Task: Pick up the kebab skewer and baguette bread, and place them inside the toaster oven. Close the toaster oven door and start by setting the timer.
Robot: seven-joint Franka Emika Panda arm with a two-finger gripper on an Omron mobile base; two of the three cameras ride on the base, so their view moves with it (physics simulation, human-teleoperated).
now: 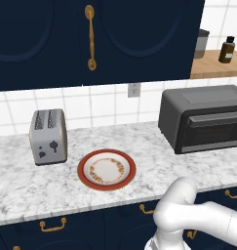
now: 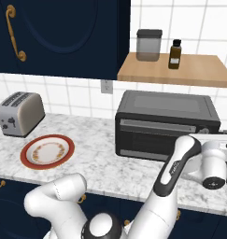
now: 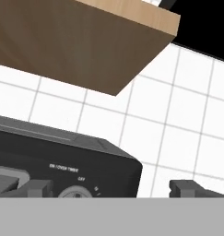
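Where marble runs, one toaster oven (image 1: 203, 119), door (image 2: 164, 138) seemingly closed, one plate (image 1: 106, 169).

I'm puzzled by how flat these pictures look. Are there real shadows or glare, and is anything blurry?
Left base view: even light, only a faint shadow round the plate. Right base view: no glare on the toaster oven door. Hand view: the label over the timer dial is too soft to read fully.

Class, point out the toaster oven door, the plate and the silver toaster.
toaster oven door (image 2: 157, 137): right base view, glass window.
plate (image 1: 106, 169): left base view, white centre.
silver toaster (image 1: 48, 136): left base view, front face.
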